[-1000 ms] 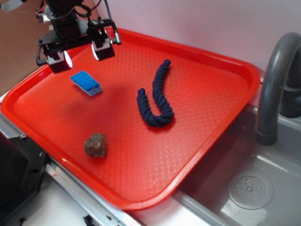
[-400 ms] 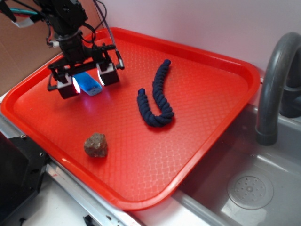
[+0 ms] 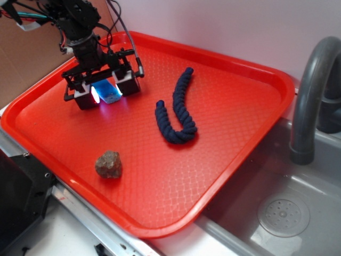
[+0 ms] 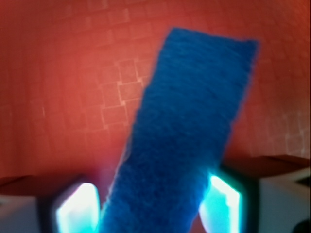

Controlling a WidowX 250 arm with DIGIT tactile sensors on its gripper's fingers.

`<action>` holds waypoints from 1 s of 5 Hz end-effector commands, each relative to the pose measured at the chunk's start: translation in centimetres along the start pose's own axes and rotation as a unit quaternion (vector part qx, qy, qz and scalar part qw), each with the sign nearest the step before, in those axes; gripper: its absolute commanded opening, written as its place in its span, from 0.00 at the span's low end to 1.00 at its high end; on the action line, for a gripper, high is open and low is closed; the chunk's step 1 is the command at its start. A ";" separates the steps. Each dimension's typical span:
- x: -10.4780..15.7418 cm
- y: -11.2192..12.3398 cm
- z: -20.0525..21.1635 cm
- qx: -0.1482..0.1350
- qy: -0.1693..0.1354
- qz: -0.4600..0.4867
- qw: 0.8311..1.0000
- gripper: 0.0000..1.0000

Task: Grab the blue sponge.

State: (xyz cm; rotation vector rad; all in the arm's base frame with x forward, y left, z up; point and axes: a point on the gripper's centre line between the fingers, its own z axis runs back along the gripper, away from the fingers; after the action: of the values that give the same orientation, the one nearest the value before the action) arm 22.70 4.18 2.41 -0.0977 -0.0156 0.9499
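Gripper [image 3: 105, 92]: lowered onto the red tray [image 3: 234, 133], its fingers [image 4: 221, 199] set wide on either side of the sponge.
Blue sponge [image 4: 187, 131]: seen lying between the glowing fingertips at the tray's far left; contact cannot be told.

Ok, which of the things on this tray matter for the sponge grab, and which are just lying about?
In the job:
blue sponge, between the pads
gripper, open around it

Lying about:
navy rope
brown rock
red tray, underneath everything
grey faucet and sink
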 end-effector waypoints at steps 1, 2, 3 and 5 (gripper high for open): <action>0.0 -0.7 6.8 0.049 -0.077 -0.170 0.981 0.00; -1.5 -2.4 8.4 0.079 -0.043 -0.276 0.957 0.00; -4.1 -4.7 10.5 0.076 0.020 -0.385 0.919 0.00; -8.6 -6.5 15.5 0.043 0.048 -0.530 0.846 0.00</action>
State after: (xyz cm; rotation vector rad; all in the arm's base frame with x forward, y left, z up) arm 21.92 -5.87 16.80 -0.0290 0.1343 -0.1730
